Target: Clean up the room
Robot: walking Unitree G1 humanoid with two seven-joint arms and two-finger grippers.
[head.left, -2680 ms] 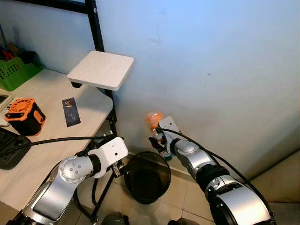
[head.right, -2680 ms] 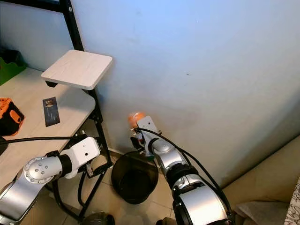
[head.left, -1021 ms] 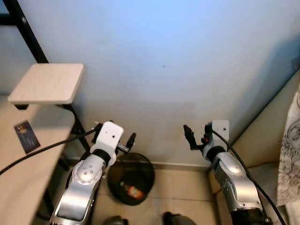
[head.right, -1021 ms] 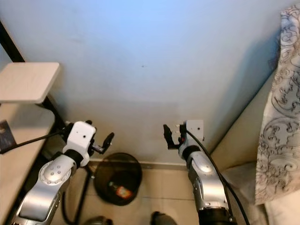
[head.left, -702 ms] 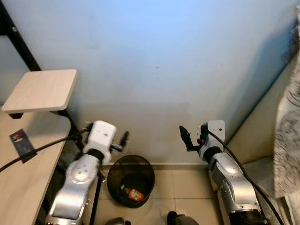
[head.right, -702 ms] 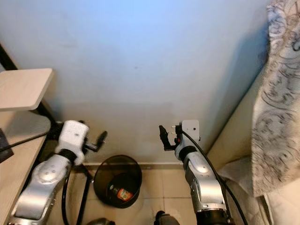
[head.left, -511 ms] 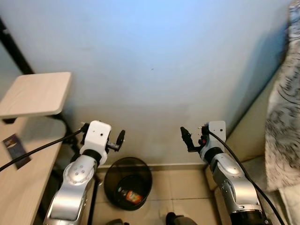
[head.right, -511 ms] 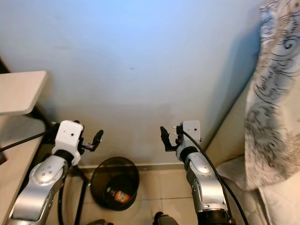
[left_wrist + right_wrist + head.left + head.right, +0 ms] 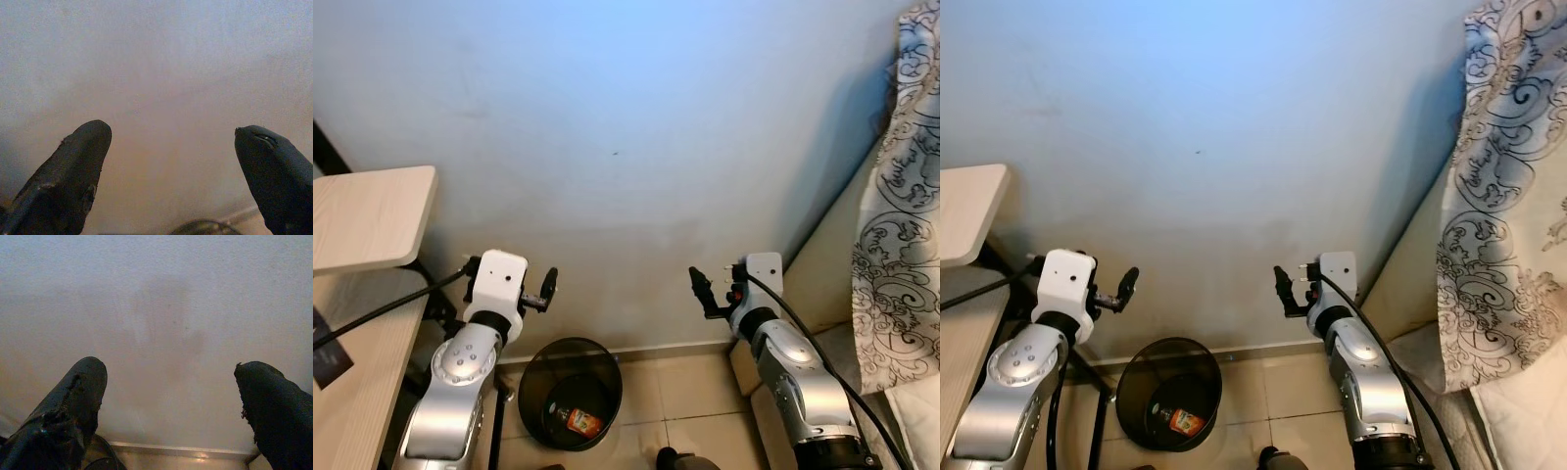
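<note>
- Left eye: one black bin (image 9: 570, 392) on the floor at the wall base. One piece of trash (image 9: 580, 422) lies inside it, red/orange label, so that item looks binned. Left gripper (image 9: 546, 290) hangs above the bin's left rim, right gripper (image 9: 701, 291) well right of the bin. Both carry nothing.
- Right eye: same layout. One desk (image 9: 960, 294) left of the bin, one patterned curtain (image 9: 1503, 186) far right of it. No other loose trash visible, so what remains can't be judged from here.
- Left wrist: two fingers (image 9: 68, 181) spread wide, nothing between, facing the wall above the bin.
- Right wrist: two fingers (image 9: 68, 411) spread wide, empty, wall ahead.
</note>
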